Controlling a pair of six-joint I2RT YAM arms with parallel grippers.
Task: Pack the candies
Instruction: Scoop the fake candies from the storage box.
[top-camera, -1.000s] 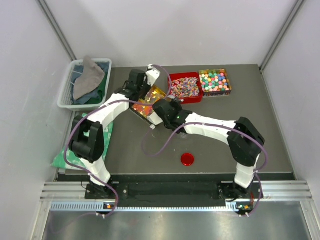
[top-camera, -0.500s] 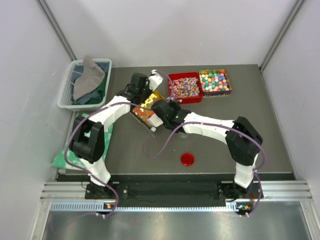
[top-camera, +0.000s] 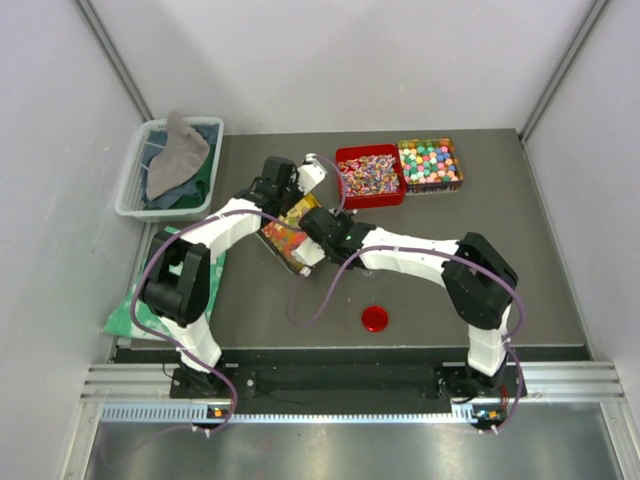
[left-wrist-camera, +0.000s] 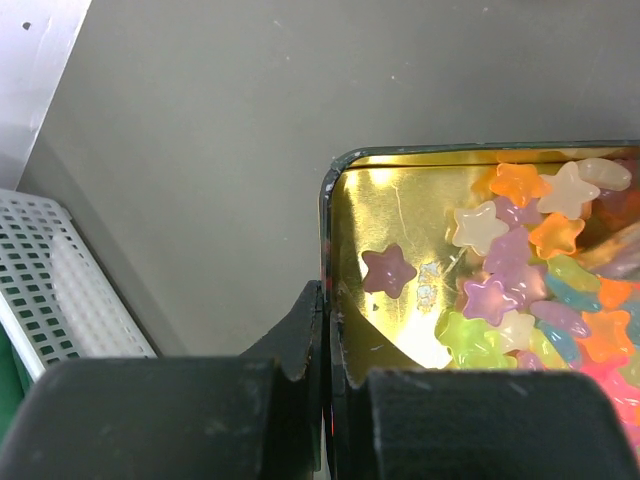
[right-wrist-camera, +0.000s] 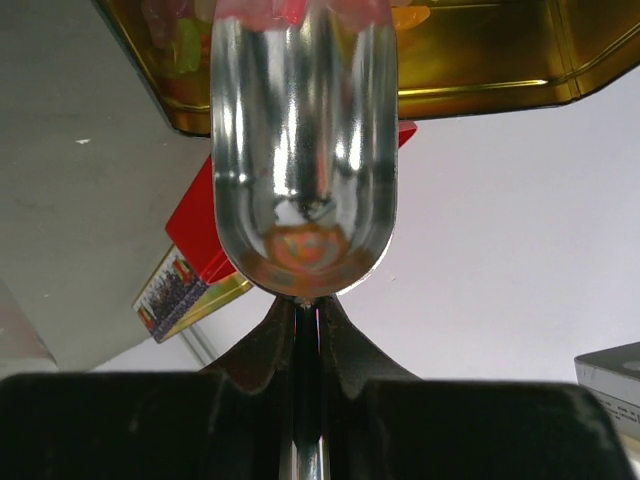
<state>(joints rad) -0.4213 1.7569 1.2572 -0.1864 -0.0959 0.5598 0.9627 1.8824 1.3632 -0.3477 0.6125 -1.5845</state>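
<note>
A gold tin (top-camera: 288, 230) of star-shaped gummy candies (left-wrist-camera: 520, 270) is held tilted above the table, left of centre. My left gripper (left-wrist-camera: 328, 335) is shut on the tin's far rim, one finger inside and one outside; the top view shows the left gripper (top-camera: 293, 203) at the tin's far side. My right gripper (right-wrist-camera: 308, 312) is shut on the handle of a shiny metal scoop (right-wrist-camera: 305, 150). The scoop's mouth reaches into the gold tin (right-wrist-camera: 480, 60) among the gummies. A red tin of pink-white candies (top-camera: 370, 172) and a tin of pastel balls (top-camera: 430, 164) sit at the back.
A red round lid (top-camera: 376, 318) lies on the table near the front. A white basket (top-camera: 134, 190) holding a grey cloth stands at the back left, and a green cloth (top-camera: 128, 305) lies below it. Purple cables loop over both arms.
Both grippers, the gold tin and the scoop have shifted a little toward the near left. The left wrist has turned and the tin tilts more.
</note>
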